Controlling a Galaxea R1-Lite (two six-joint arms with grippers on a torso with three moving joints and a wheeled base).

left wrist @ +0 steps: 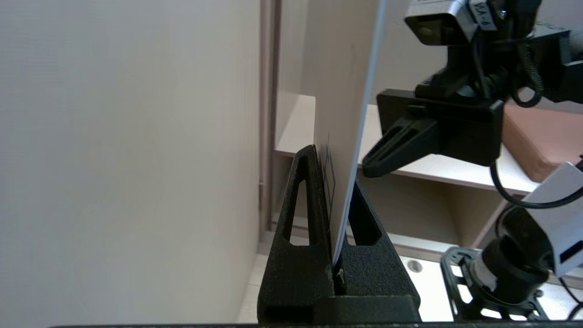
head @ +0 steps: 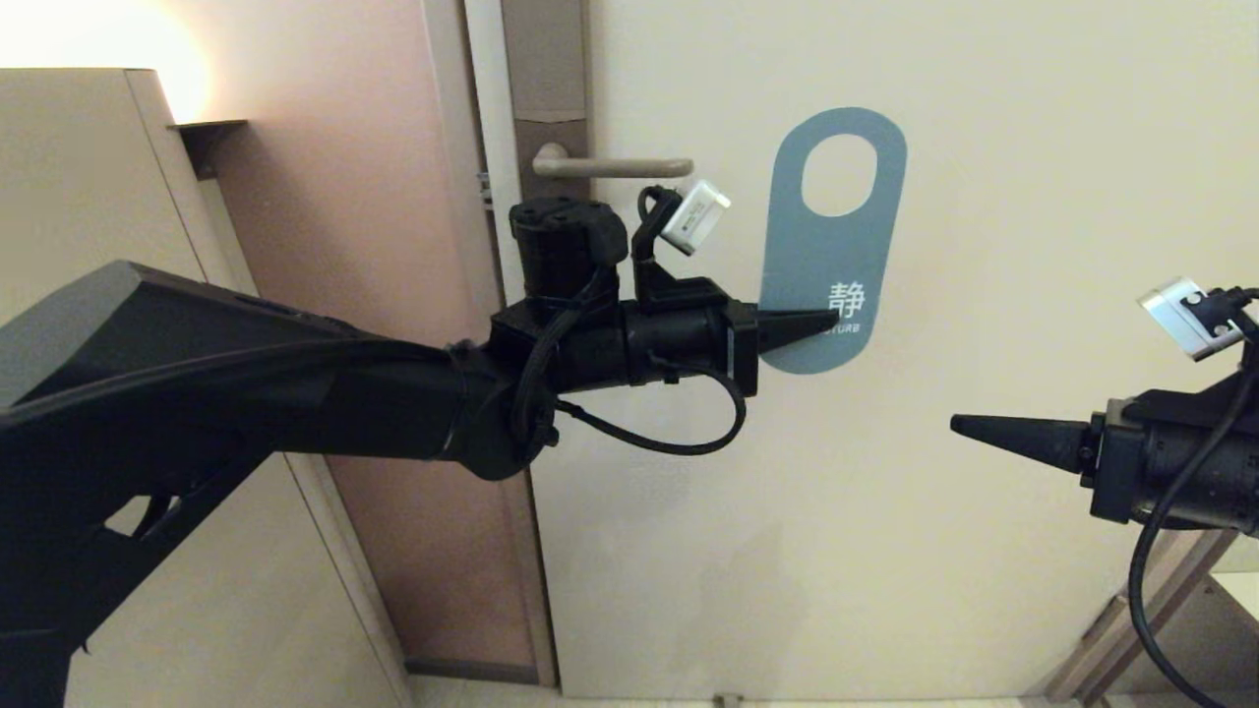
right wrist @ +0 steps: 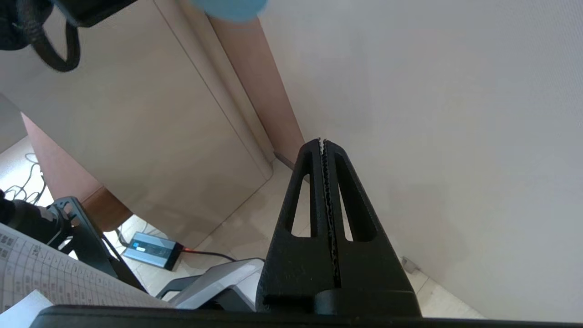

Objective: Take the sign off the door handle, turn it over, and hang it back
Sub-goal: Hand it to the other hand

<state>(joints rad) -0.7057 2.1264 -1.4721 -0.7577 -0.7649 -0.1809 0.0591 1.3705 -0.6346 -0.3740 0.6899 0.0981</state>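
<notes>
The sign [head: 831, 246] is off the door handle [head: 615, 167] and held upright in front of the door, blue face with white text toward me, its round hole at the top. My left gripper [head: 821, 320] is shut on its lower left edge. In the left wrist view the sign [left wrist: 353, 136] shows edge-on between the shut fingers, white face on one side. The handle, a beige lever on a tall brown plate, sticks out bare, up and left of the sign. My right gripper [head: 959, 425] hangs shut and empty to the lower right of the sign, tip pointing left, also seen as my right gripper [right wrist: 321, 141].
The cream door [head: 984, 492] fills the background, with its frame and a pinkish wall strip [head: 393, 393] on the left. A beige cabinet [head: 79, 197] stands at far left. Shelving [left wrist: 455, 173] lies behind the right arm in the left wrist view. A cabled box [right wrist: 150, 250] lies on the floor.
</notes>
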